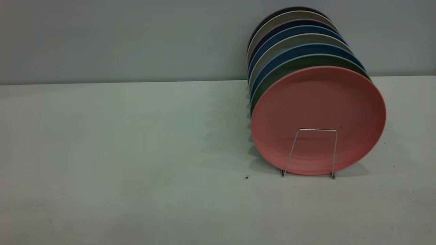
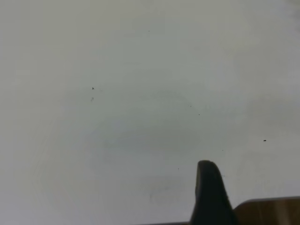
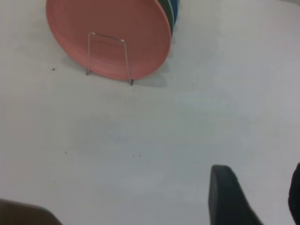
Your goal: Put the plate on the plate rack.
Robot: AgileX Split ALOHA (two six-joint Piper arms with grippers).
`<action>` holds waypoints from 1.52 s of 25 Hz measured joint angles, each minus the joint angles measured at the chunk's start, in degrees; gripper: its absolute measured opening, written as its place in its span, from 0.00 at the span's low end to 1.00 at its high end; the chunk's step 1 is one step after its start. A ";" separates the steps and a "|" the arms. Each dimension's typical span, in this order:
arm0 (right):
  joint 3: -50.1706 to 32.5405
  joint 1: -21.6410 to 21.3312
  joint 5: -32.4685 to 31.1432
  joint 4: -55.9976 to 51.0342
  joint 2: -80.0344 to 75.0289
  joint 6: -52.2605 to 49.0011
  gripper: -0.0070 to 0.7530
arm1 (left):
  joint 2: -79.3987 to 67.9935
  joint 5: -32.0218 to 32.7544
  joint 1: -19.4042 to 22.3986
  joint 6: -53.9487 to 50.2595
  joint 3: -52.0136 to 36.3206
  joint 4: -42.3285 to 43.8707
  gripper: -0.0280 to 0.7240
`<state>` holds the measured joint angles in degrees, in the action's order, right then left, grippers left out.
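Salmon-pink plate (image 1: 318, 112) stands upright in wire plate rack (image 1: 311, 153).

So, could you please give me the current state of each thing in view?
Pink plate: upright in the plate rack, frontmost, behind its front loop.
Green plate: upright, directly behind the pink one.
Other plates: upright in a row behind.
Right gripper: open, empty, above the table.
Left gripper: above bare table.

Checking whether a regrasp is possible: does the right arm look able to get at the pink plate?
Probably yes: bare table lies between the right claw and the pink plate standing in the plate rack.
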<state>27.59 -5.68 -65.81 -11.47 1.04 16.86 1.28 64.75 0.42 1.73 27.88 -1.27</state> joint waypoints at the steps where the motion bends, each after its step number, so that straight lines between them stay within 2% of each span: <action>1: 0.00 0.00 0.00 0.00 0.00 0.00 0.45 | 0.00 0.00 0.00 0.00 0.00 0.00 0.70; 14: 0.00 0.00 0.00 -0.07 0.00 -0.64 0.45 | 0.00 0.00 0.00 0.00 0.00 0.00 0.70; 22: -0.06 0.00 0.11 3.14 0.00 -6.26 0.45 | 0.00 0.00 0.00 0.00 0.00 0.00 0.70; 38: -0.06 0.05 0.11 3.09 0.00 -6.24 0.45 | 0.00 0.00 0.00 0.00 0.00 0.00 0.70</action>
<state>27.53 -5.63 -65.71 -8.38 1.04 10.62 1.28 64.75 0.42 1.73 27.88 -1.27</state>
